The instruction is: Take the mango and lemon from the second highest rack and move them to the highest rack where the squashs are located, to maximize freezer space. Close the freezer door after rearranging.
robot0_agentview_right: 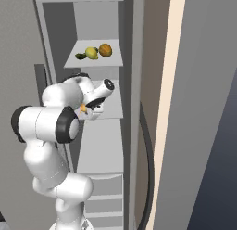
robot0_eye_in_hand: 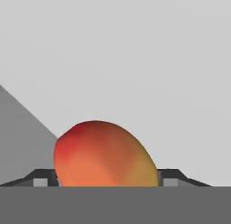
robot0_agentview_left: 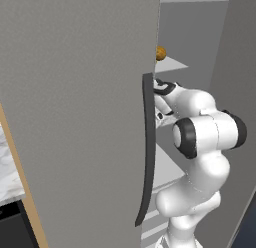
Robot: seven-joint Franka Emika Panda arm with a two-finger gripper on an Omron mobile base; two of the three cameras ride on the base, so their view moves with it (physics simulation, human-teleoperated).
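Mango, the round orange-red fruit (robot0_eye_in_hand: 104, 154), sits between our two dark fingertips, which press its sides: we judge the gripper (robot0_agentview_right: 88, 108) closed on it at the thin pale grey second highest rack (robot0_agentview_right: 111, 114). Beyond, on the highest rack (robot0_agentview_right: 74, 63), the yellow-green lemon (robot0_agentview_right: 91, 53) lies beside the dull round squash (robot0_agentview_right: 105, 50). The matte grey freezer door (robot0_agentview_left: 75, 117) stands open, giving us access.

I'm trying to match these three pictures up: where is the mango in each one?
Left base view: hidden behind the freezer door edge, where the wrist goes in.
Right base view: the mango is an orange sliver at the hand, below the highest rack.
Hand view: bottom centre, between the gripper fingertips.
Shared landmark: the highest rack, in both base views.
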